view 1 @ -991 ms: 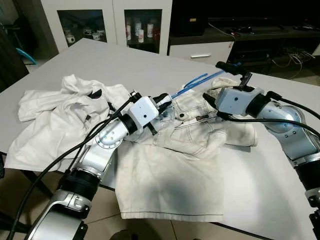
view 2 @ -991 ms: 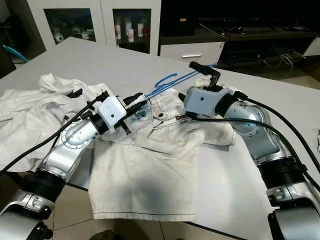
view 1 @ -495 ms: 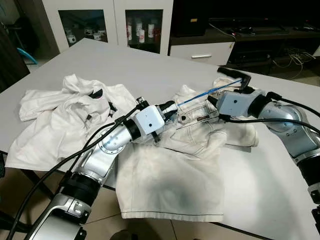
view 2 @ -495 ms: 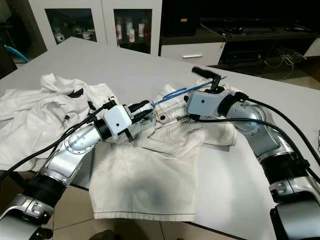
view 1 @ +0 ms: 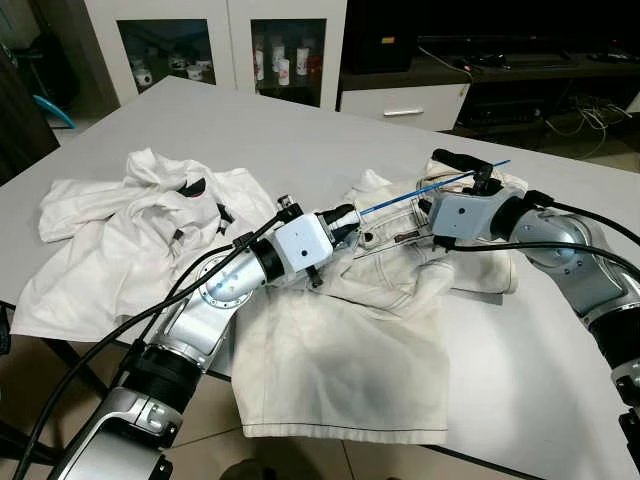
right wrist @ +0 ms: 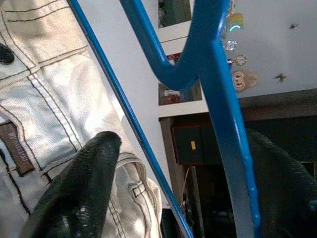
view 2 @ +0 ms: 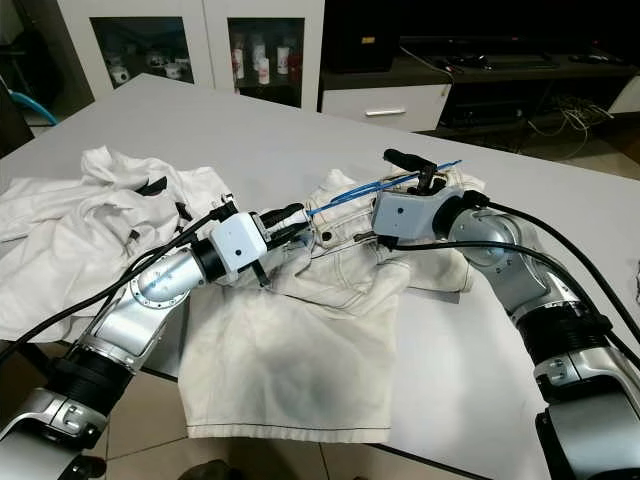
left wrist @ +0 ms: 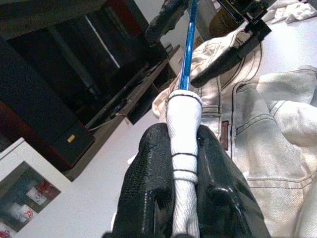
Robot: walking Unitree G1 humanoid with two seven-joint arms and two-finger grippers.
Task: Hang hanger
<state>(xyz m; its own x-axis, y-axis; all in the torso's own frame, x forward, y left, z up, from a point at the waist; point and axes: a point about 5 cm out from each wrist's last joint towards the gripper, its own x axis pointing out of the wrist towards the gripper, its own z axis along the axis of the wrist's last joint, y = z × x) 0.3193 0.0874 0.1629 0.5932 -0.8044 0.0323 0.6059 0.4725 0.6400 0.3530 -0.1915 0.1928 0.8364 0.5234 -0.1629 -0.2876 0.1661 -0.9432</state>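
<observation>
A blue hanger [view 1: 420,190] hangs slanted over the waistband of white denim shorts [view 1: 340,350] spread on the white table [view 1: 250,120]. My left gripper [view 1: 345,215] is shut on the hanger's near end, which is wrapped in white cloth [left wrist: 183,124]. My right gripper [view 1: 428,180] is at the hanger's far end, open. Its fingers [right wrist: 84,188] are spread wide, and the blue bar [right wrist: 223,119] runs between them, close against one finger. The waistband's button and label [left wrist: 225,134] lie just beneath.
A crumpled white shirt [view 1: 130,230] lies on the table's left. Behind the table stand a glass-front cabinet [view 1: 280,50] and a dark TV stand [view 1: 520,70] with cables. The near table edge runs under the shorts' hem.
My left gripper has moved right and slightly back with the hanger's end. The hanger now lies flatter, and its far end has slid further through my right gripper, which shifted slightly.
</observation>
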